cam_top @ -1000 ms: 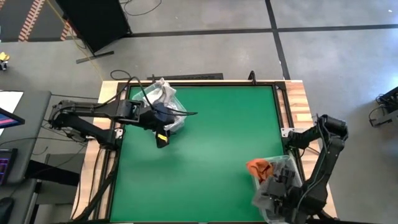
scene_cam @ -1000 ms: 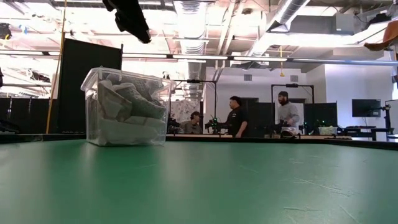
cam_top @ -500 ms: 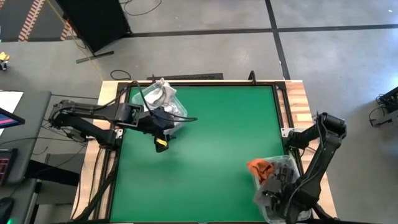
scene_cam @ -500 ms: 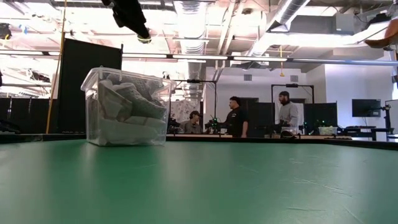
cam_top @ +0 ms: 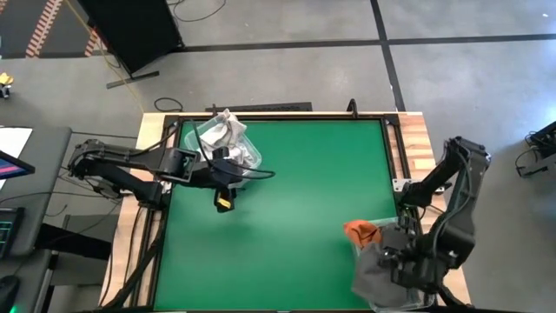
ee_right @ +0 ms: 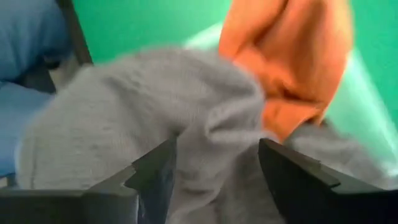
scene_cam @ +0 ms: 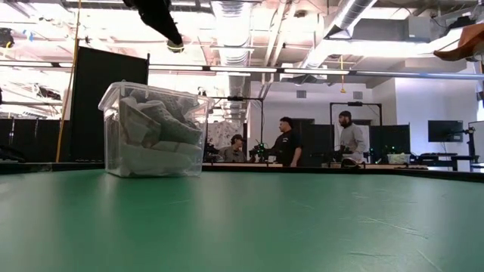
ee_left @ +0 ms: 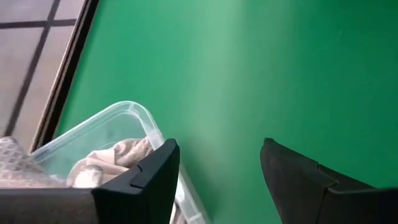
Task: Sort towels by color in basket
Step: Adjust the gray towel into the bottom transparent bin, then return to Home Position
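Observation:
A clear basket at the table's far left holds white and pale towels. My left gripper hovers open just off its near side, above the green mat, and touches nothing. A second clear basket stands at the near right. A rust orange towel lies in it, and a pale grey towel bulges over its near-left side. My right gripper is over that grey towel, open, with a hump of the cloth between its fingers. My right gripper has its open fingers on either side of the grey towel's hump, coming from above. I cannot tell whether they touch the cloth. The towel rests on the other cloth in the right basket.
The wide green mat lies between the two baskets. A black frame borders the table. People stand in the room behind the table, well away from it.
My right arm has swung toward the table's right edge and lifted, baring more of the grey towel at the right basket's near-left side. My left gripper has barely moved, still just off the left basket.

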You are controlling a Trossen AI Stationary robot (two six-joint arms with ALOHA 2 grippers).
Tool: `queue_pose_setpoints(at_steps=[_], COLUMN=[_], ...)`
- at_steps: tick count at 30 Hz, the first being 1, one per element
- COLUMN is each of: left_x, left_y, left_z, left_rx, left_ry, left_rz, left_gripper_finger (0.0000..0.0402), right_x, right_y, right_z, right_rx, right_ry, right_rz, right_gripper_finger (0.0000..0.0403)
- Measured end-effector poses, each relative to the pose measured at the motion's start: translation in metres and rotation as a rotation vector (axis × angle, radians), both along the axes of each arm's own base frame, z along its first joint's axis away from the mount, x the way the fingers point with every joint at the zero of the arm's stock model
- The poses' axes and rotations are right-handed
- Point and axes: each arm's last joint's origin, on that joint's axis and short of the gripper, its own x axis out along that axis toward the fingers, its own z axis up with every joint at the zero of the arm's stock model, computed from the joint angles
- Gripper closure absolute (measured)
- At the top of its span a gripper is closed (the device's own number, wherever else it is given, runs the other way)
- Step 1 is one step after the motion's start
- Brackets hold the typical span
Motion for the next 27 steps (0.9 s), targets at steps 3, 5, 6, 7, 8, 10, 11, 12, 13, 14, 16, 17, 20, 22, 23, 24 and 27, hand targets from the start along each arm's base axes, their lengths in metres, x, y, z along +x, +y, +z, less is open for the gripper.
queue_pose_setpoints(at_steps=[3,5,6,7,8,10,11,12,13,14,16,17,20,22,23,24,27], left_x=[-0.001,-0.004,-0.007,-0.009,-0.012,-0.021,-0.027,-0.033,-0.04,-0.048,-0.063,-0.071,-0.095,-0.109,-0.116,-0.122,-0.137], left_y=[-0.001,-0.001,-0.001,0.0,0.001,0.003,0.004,0.005,0.007,0.008,0.011,0.012,0.016,0.018,0.02,0.021,0.023], left_z=[-0.001,0.001,0.002,0.004,0.008,0.016,0.02,0.025,0.03,0.035,0.045,0.049,0.058,0.06,0.059,0.056,0.039], left_rx=[0.041,0.083,0.107,0.129,0.154,0.186,0.194,0.2,0.201,0.2,0.193,0.187,0.162,0.144,0.139,0.137,0.137], left_ry=[0.017,0.021,0.019,0.008,-0.007,-0.038,-0.058,-0.08,-0.103,-0.127,-0.18,-0.205,-0.259,-0.286,-0.297,-0.304,-0.332], left_rz=[-0.005,0.005,0.011,0.021,0.031,0.046,0.05,0.054,0.053,0.052,0.056,0.058,0.065,0.065,0.065,0.065,0.064], left_gripper_finger=[0.0187,0.0187,0.0187,0.0187,0.0187,0.0187,0.0187,0.0187,0.0187,0.0187,0.0187,0.0187,0.0187,0.0187,0.0187,0.0187,0.0187], right_x=[-0.006,-0.011,-0.013,-0.016,-0.018,-0.024,-0.026,-0.029,-0.032,-0.034,-0.04,-0.042,-0.05,-0.055,-0.057,-0.058,-0.063], right_y=[-0.007,-0.012,-0.015,-0.018,-0.021,-0.027,-0.031,-0.035,-0.039,-0.042,-0.05,-0.054,-0.066,-0.073,-0.076,-0.078,-0.086], right_z=[0.01,0.016,0.02,0.023,0.027,0.034,0.038,0.042,0.045,0.049,0.055,0.058,0.064,0.067,0.068,0.069,0.065], right_rx=[-0.014,-0.031,-0.041,-0.055,-0.071,-0.098,-0.113,-0.129,-0.148,-0.168,-0.217,-0.245,-0.321,-0.363,-0.38,-0.402,-0.458], right_ry=[-0.098,-0.17,-0.209,-0.253,-0.299,-0.387,-0.432,-0.474,-0.516,-0.557,-0.639,-0.678,-0.778,-0.825,-0.842,-0.857,-0.911], right_rz=[0.039,0.071,0.087,0.101,0.115,0.144,0.157,0.171,0.186,0.201,0.23,0.241,0.263,0.274,0.277,0.284,0.288], right_gripper_finger=[0.0138,0.0138,0.0138,0.0138,0.0138,0.0138,0.0138,0.0138,0.0138,0.0138,0.0138,0.0138,0.0138,0.0138,0.0138,0.0138,0.0138])
